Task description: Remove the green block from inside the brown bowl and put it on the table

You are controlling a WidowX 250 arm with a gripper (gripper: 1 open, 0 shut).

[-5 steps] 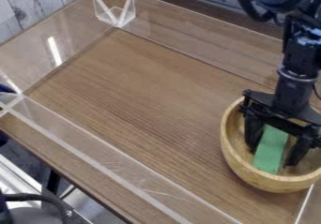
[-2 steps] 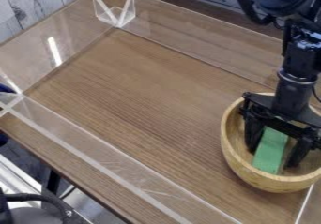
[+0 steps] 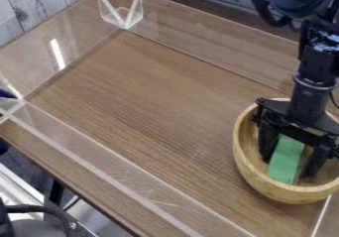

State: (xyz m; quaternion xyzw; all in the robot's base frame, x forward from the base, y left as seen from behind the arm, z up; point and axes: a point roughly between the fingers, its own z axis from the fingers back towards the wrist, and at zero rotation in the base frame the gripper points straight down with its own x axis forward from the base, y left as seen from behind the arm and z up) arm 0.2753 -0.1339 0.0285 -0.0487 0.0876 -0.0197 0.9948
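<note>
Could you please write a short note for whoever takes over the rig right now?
Pincer: open, down in the bowl with its fingers about the block; no grip on it that I can make out.
Block: in the bowl, near the pincer.
Bowl: upright on the table, at its right side in the picture.
Done: pincer brought to the block.
Left: close on the block, lift it out, set it on the table, let go.
</note>
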